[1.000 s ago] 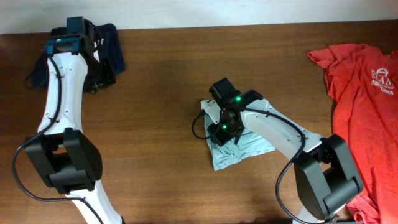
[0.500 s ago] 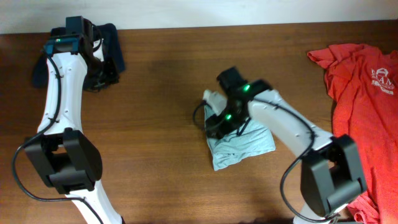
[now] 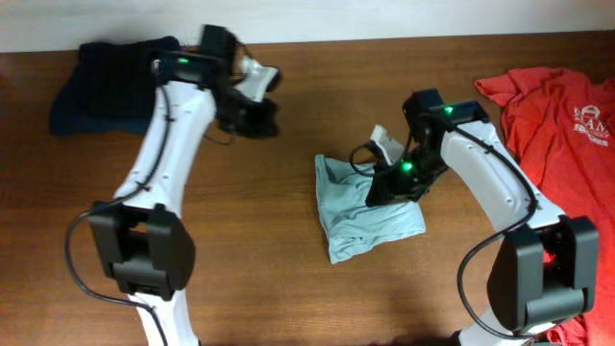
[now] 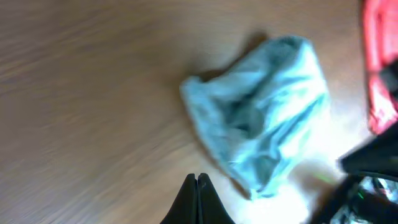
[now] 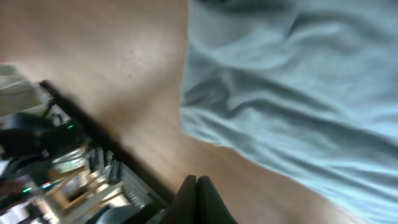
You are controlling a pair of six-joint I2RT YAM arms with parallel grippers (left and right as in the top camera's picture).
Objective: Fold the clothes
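light blue garment [image 3: 370, 213] sits crumpled mid-table [image 3: 288, 288], right gripper [image 5: 197, 185] just over its far corner with fingers pinched together on nothing, left gripper [image 4: 198, 186] also clamped and empty over bare wood between it and the navy garment [image 3: 101, 82], red shirt [image 3: 562, 115] off at the right edge

Teal cloth [image 3: 370, 210]: folded into a rough packet, lumpy w/ creases, lying flat. In R wrist view its edge sits just ahead of R gripper [image 5: 196, 182], jaws pressed together and clear of the fabric. In L wrist view it's ahead and to the right of L gripper [image 4: 198, 185], jaws also together, well apart. Navy cloth [image 3: 101, 82]: bunched dark heap, left of L jaws, apart from them. Red tee [image 3: 562, 125]: unfolded, spread loose, white print up, well off to R jaws' outer side.
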